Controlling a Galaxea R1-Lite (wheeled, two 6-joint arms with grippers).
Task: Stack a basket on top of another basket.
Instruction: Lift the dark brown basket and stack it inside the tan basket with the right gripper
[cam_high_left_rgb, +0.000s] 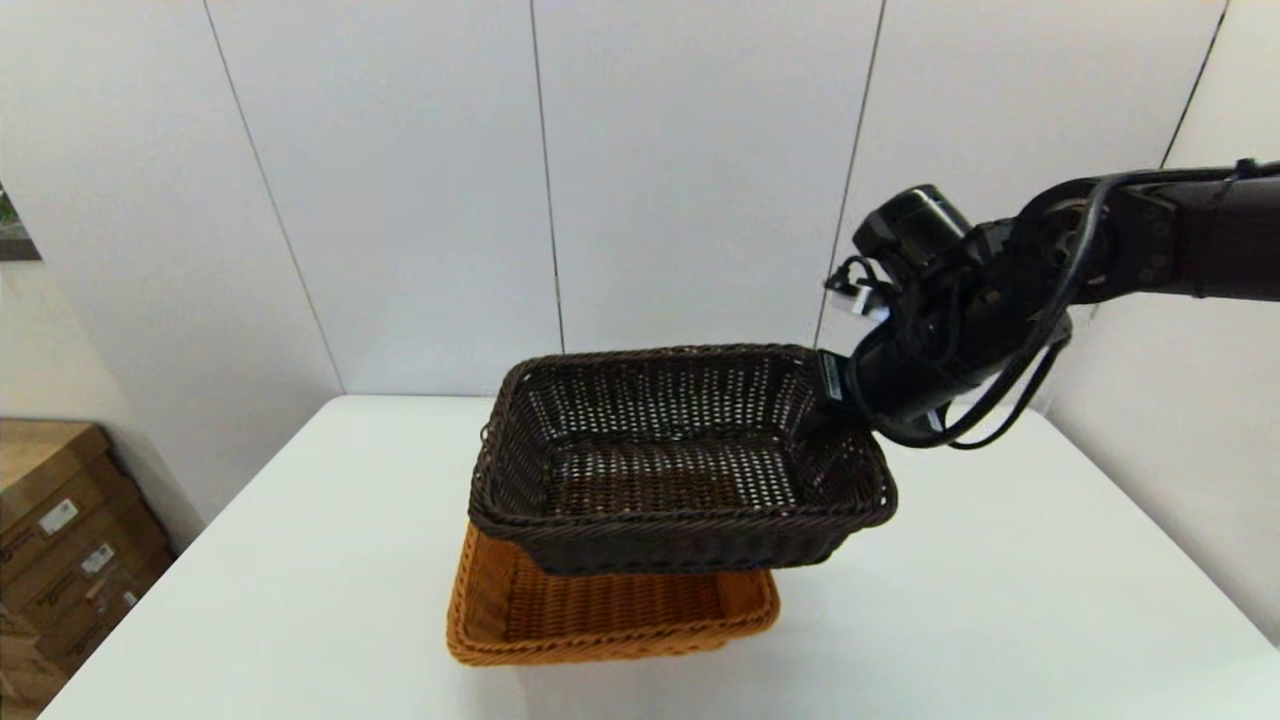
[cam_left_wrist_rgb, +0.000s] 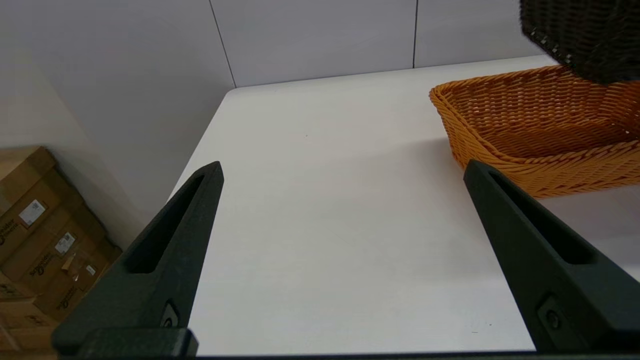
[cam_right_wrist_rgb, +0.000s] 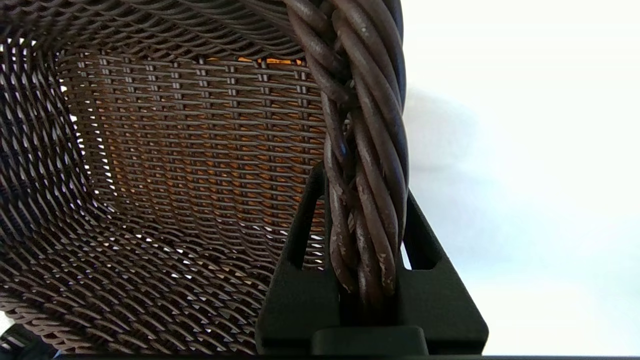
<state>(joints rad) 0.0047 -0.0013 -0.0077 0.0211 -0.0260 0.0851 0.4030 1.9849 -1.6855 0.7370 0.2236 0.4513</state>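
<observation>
The left gripper (cam_left_wrist_rgb: 345, 170) hangs idle over the bare tabletop (cam_left_wrist_rgb: 325, 200), its fingers spread wide and holding nothing. The tan basket (cam_high_left_rgb: 610, 610) sits on the tabletop, partly covered by the dark basket (cam_high_left_rgb: 680, 460), which is held in the air above it. The right gripper (cam_right_wrist_rgb: 365, 235) has its fingers clamped on the dark basket's braided rim at its right end.

Held at one end only, the dark basket could sag or twist, catch the tan rim and land askew. In the head view, the right fingers are partly visible at the dark basket's rim. How far the two baskets are apart is hard to judge.

cardboard boxes (cam_left_wrist_rgb: 35, 235), white labels and print, nothing legible
</observation>
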